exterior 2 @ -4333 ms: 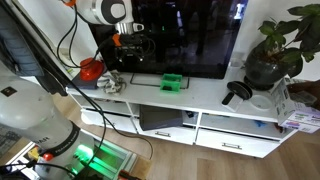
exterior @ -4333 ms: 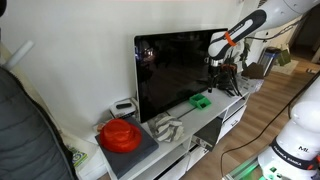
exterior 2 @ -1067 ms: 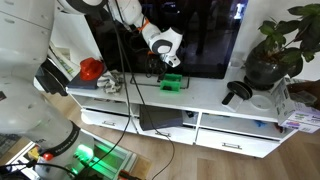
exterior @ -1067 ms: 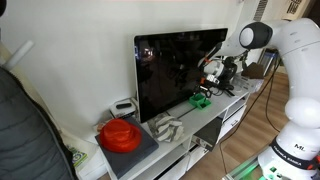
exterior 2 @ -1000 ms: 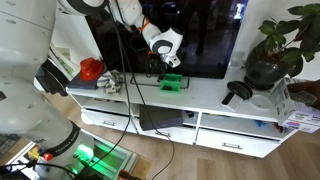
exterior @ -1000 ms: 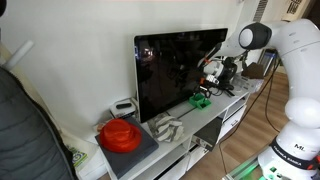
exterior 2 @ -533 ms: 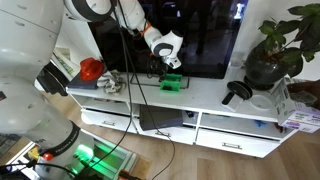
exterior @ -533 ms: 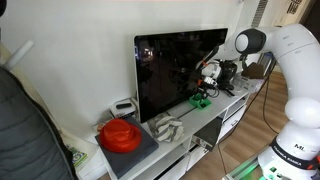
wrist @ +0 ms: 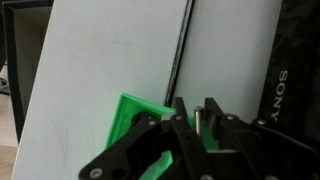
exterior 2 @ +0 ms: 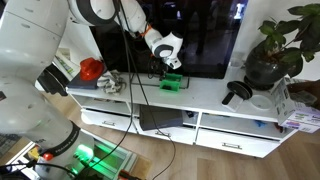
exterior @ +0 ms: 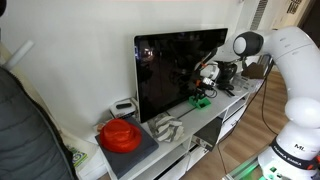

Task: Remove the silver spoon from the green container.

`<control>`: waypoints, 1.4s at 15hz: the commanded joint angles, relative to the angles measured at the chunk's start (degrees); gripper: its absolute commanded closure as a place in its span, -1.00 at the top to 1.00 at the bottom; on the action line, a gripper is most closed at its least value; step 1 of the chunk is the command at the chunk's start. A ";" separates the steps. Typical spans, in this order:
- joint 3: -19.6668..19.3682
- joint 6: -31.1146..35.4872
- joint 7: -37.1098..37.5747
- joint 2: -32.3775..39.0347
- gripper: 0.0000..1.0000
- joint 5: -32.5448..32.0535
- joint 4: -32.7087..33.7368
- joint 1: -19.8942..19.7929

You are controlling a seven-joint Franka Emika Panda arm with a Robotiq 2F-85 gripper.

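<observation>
Lowered since a second ago, the gripper [wrist: 197,118] hangs just above the green container [wrist: 130,115], fingers nearly together; whether they clamp anything cannot be told.

Even indoor light; screen glare; wrist view soft, blurred.

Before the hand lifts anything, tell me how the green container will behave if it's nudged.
The green container looks small, low and plastic, so it is probably light and apt to slide on the smooth white cabinet top. Being low and boxy, it likely won't tip or roll.
</observation>
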 commanded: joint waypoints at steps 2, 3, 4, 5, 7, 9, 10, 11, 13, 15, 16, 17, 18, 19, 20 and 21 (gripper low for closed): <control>1.18 -0.04 0.75 1.57 -0.48 1.40 2.30 -1.16; 1.16 -0.04 0.81 1.54 -0.54 1.37 2.27 -1.15; 1.16 0.00 0.87 1.54 -0.67 1.40 2.27 -1.16; 1.11 0.03 0.97 1.50 -0.84 1.37 2.27 -1.15; 1.00 0.19 0.99 1.27 -1.00 1.27 2.11 -1.12; 0.97 0.41 0.85 0.85 -0.95 1.25 1.79 -1.12; 0.88 0.06 0.84 0.49 -0.95 1.08 1.46 -1.12; 0.85 0.13 0.68 0.03 -0.95 1.09 1.02 -1.16; 0.67 0.38 0.39 -1.44 -0.95 1.00 -0.51 -1.11; 0.41 1.15 0.07 -2.83 -0.95 0.81 -1.87 -0.90; 0.30 1.63 -0.17 -3.70 -0.95 0.73 -2.69 -0.77; 0.15 1.92 -0.27 -4.52 -0.95 0.53 -3.48 -0.61; -0.01 1.99 -0.23 -5.22 -0.95 0.28 -4.15 -0.44; -0.18 2.14 -0.18 -5.96 -0.95 0.05 -4.83 -0.23; -0.47 1.78 0.06 -6.77 -0.95 -0.52 -5.64 0.16; -0.71 1.60 0.49 -7.49 -0.95 -0.87 -6.35 0.46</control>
